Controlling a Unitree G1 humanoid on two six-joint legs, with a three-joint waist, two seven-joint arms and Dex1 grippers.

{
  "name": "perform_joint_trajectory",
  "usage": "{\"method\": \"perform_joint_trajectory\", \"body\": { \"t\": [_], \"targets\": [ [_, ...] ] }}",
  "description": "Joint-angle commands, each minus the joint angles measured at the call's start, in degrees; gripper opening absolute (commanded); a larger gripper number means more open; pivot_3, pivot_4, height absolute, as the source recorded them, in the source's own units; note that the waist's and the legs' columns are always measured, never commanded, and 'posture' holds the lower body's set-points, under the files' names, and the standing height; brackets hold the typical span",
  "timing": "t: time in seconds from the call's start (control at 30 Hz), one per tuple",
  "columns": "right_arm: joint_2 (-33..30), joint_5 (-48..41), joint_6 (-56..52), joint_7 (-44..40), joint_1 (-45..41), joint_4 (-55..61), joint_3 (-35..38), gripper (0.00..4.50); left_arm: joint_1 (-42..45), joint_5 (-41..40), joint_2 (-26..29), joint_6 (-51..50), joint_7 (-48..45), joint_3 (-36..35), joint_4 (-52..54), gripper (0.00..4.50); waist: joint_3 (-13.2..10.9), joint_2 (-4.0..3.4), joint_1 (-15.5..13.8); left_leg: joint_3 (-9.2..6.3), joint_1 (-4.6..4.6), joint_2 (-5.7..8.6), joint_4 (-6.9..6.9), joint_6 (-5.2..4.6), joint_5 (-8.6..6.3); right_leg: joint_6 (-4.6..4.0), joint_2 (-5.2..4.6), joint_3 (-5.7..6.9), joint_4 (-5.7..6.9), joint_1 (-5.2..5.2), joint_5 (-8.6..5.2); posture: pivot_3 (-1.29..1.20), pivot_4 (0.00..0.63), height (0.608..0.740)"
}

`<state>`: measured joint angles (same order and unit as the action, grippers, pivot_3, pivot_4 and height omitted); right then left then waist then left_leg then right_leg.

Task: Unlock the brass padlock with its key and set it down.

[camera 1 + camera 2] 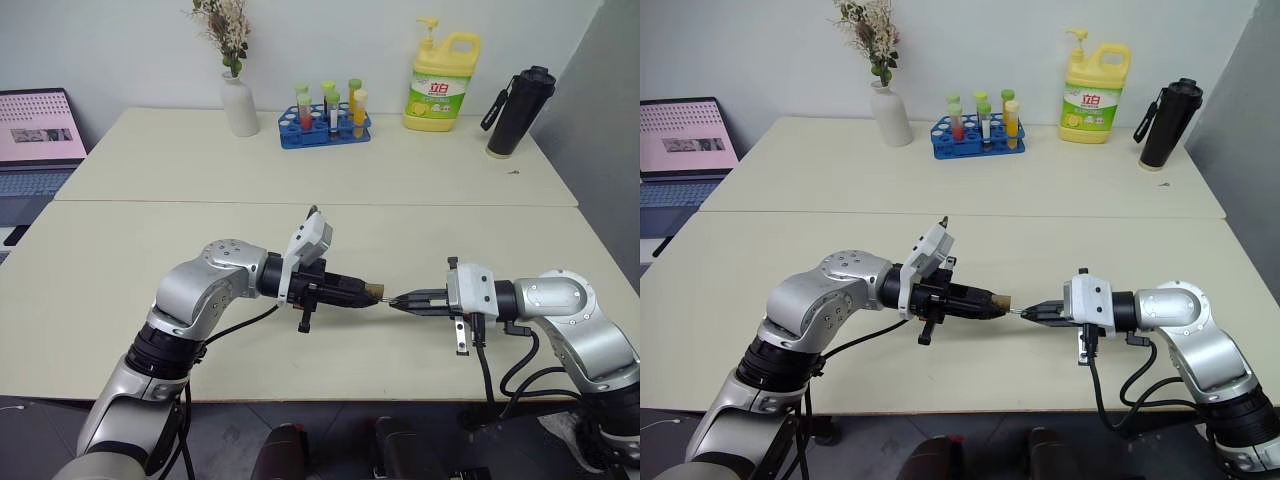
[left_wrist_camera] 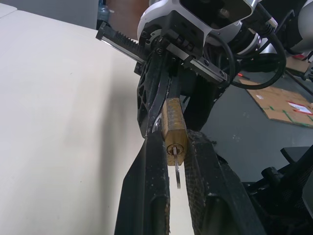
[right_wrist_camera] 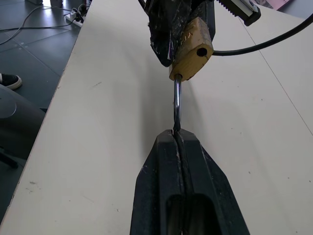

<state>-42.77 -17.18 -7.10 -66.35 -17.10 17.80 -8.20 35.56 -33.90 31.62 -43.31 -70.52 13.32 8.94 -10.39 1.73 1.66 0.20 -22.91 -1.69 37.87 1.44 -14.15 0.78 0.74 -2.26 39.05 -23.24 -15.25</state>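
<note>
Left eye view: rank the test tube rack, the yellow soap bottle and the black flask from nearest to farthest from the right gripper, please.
From the right gripper, jaws shut near the front edge of the table:
1. Black flask, far right corner.
2. Test tube rack, back centre, and yellow soap bottle, back right, just beyond the rack's row: too close to call between these two.

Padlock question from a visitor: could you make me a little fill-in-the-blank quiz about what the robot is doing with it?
1. The brass padlock is clamped between the two black fingers of the robot's ___ gripper.
2. The right gripper pinches a thin metal bar that sticks out of the ___.
3. The lock is held in the air, not resting on the pale ___ below it.

Missing words: left; padlock; table.
</note>
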Motion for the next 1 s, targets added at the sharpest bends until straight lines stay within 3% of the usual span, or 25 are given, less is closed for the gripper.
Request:
{"method": "perform_joint_trajectory", "body": {
  "t": [0.03,0.83,1.0],
  "targets": [
    [-0.27,-1.55,-0.07,-0.26,0.00,2.07,1.18,0.00,0.56,-0.31,0.11,0.57,0.18,-0.96,0.68,0.14,0.00,0.00,0.00,0.00,0.00,0.00,0.00,0.00,0.00,0.00,0.00,0.00,0.00,0.00,0.00,0.00,0.150,0.740],
    [-2.98,-1.38,-1.10,0.28,2.23,4.04,1.79,0.00,-1.01,0.84,0.47,1.01,0.98,-0.73,0.66,0.14,0.00,0.00,0.01,0.00,0.00,0.00,0.00,0.00,0.00,0.00,0.00,0.00,0.00,0.00,0.00,0.00,0.150,0.740],
    [-4.70,1.96,1.61,1.86,4.83,2.20,3.27,0.00,-4.48,-1.19,0.28,-4.26,4.31,-1.76,1.42,0.14,0.00,0.00,-0.01,0.00,0.00,0.00,0.00,0.00,0.00,0.00,-0.02,-0.01,-0.02,0.00,0.00,0.00,0.150,0.740]
  ]
}}
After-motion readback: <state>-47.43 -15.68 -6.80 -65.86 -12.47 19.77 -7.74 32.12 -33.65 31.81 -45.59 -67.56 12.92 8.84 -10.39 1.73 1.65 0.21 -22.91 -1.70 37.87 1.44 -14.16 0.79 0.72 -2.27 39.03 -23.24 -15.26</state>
